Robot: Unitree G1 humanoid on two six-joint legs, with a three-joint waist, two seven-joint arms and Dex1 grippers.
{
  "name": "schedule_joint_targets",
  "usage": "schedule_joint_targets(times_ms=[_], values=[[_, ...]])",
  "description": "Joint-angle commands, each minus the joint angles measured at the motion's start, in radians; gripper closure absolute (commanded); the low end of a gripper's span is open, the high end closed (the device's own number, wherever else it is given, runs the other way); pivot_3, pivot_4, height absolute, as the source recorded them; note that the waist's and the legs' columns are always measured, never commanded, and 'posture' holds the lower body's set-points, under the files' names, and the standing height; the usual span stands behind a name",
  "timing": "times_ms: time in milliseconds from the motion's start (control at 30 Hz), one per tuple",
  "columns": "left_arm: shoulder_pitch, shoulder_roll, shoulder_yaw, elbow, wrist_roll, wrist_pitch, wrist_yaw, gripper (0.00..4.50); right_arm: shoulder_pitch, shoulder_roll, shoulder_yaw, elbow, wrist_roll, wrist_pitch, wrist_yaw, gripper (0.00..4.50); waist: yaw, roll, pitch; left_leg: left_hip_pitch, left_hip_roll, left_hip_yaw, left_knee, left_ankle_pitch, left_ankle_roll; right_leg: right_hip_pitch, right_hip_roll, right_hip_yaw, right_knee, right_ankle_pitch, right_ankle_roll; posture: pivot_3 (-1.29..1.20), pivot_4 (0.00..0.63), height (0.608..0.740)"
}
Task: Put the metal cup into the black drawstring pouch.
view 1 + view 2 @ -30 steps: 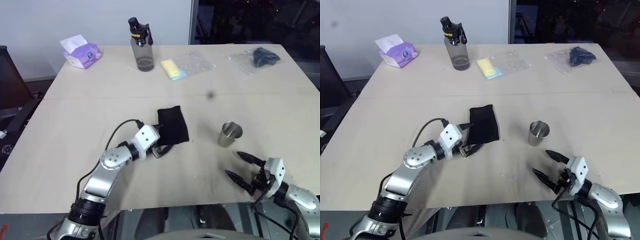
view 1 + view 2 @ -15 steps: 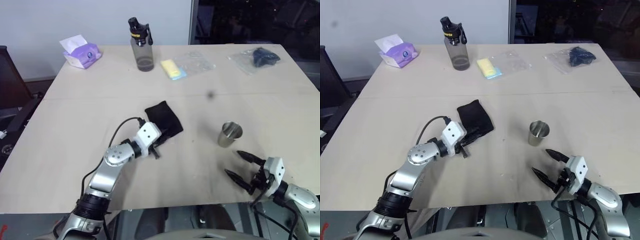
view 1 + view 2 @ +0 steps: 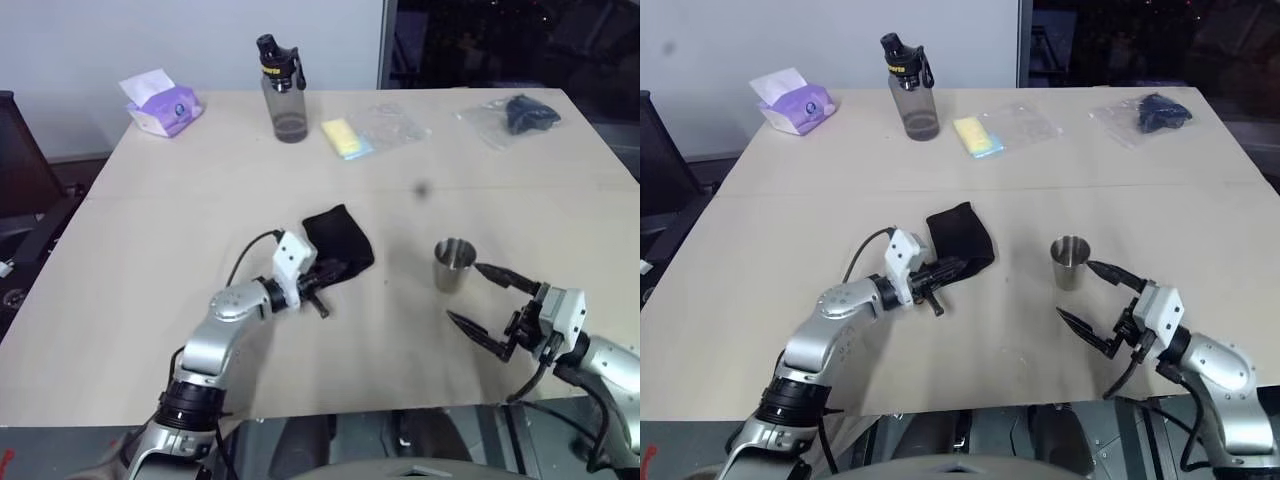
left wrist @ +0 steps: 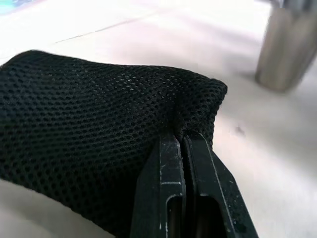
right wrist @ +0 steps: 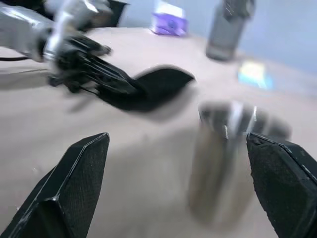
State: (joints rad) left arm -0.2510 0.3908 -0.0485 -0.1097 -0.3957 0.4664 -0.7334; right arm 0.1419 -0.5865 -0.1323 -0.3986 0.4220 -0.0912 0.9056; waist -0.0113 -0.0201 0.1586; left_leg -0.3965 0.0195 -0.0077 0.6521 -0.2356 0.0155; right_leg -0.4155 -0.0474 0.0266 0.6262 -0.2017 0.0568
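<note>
The left gripper [image 4: 183, 144] is clamped on the near edge of the black pouch [image 3: 340, 240], its two fingers pressed together over the mesh. The head views show that pinch beside the wrist housing, dark against dark; the left wrist view shows it close up, along with the weave of the fabric. I cannot make out the pouch's cord or its mouth in any view. The metal cup [image 3: 453, 265] stands on the table [image 3: 150, 250], off to the right of the pouch and apart from it. The right gripper [image 3: 482, 300] is spread wide just beside the cup, one fingertip touching it and tipping it slightly. In the right wrist view the cup [image 5: 230, 158] is badly smeared, sitting between the two black fingers [image 5: 74, 183]. In the left wrist view the frame edge cuts off the top of the cup.
</note>
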Motion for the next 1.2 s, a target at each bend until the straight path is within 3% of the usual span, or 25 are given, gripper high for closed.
schedule_joint_targets(times_ms=[33,233,600,700,767,867,933,1100,1200], values=[[-0.028,-0.008,0.037,-0.059,-0.082,0.084,0.005,4.45,-0.055,-0.069,0.001,-0.04,-0.073,0.079,-0.037,0.0,0.001,0.0,0.0,0.0,0.0,0.0,0.0,0.0,0.0,0.001,0.0,0.0,0.0,0.0,0.0,0.0,0.15,0.74],[-0.043,0.012,0.036,-0.102,-0.115,0.154,0.001,4.45,-0.139,-0.158,0.058,-0.018,-0.174,0.182,-0.045,0.0,0.004,-0.001,0.0,-0.001,-0.002,-0.001,0.0,0.0,0.0,0.001,0.0,0.0,0.0,0.0,-0.001,0.0,0.15,0.74],[-0.052,0.016,0.045,-0.133,-0.13,0.189,0.03,4.45,-0.104,-0.267,0.083,-0.046,-0.239,0.232,0.002,0.0,0.004,-0.001,0.001,-0.001,-0.002,-0.001,0.001,0.0,0.0,0.001,0.0,0.0,0.0,0.0,0.0,0.0,0.15,0.74],[-0.056,0.012,0.042,-0.126,-0.12,0.18,0.038,4.5,-0.079,-0.315,0.108,-0.012,-0.326,0.229,-0.001,1.14,0.004,-0.001,0.001,-0.001,-0.002,-0.001,0.001,0.0,0.0,0.001,0.0,0.0,0.0,0.0,0.0,0.0,0.15,0.74],[-0.055,0.015,0.038,-0.118,-0.111,0.171,0.038,4.5,-0.063,-0.325,0.104,0.007,-0.344,0.216,-0.006,2.16,0.004,-0.002,0.001,-0.001,-0.002,-0.001,0.001,0.0,0.0,0.001,0.0,0.0,0.0,0.0,0.0,0.0,0.15,0.74],[-0.054,0.02,0.039,-0.109,-0.106,0.167,0.04,4.5,-0.063,-0.303,0.067,0.006,-0.319,0.216,-0.022,3.78,0.004,-0.002,0.001,-0.001,-0.002,-0.001,0.001,0.0,0.0,0.001,0.0,0.0,-0.001,0.0,0.0,0.0,0.15,0.74],[-0.056,0.019,0.041,-0.104,-0.103,0.167,0.042,4.5,-0.074,-0.274,0.033,-0.006,-0.277,0.23,-0.042,4.46,0.001,-0.002,0.001,0.0,-0.002,-0.001,0.001,0.0,0.0,0.001,0.0,0.0,-0.001,0.0,0.0,0.0,0.15,0.74],[-0.077,-0.002,0.044,-0.084,-0.088,0.17,0.079,4.5,-0.142,-0.19,-0.004,-0.05,-0.18,0.238,-0.077,4.46,0.001,-0.002,0.001,0.0,-0.002,-0.001,0.001,0.0,0.0,0.001,0.0,0.0,0.0,0.0,0.0,0.0,0.15,0.74],[-0.1,-0.026,0.046,-0.094,-0.116,0.203,0.095,4.5,-0.223,-0.131,0.042,-0.114,-0.119,0.286,-0.092,4.46,0.001,-0.003,0.001,0.0,-0.002,-0.001,0.001,0.0,0.0,0.001,0.0,0.0,0.0,0.0,0.0,0.0,0.15,0.74]])
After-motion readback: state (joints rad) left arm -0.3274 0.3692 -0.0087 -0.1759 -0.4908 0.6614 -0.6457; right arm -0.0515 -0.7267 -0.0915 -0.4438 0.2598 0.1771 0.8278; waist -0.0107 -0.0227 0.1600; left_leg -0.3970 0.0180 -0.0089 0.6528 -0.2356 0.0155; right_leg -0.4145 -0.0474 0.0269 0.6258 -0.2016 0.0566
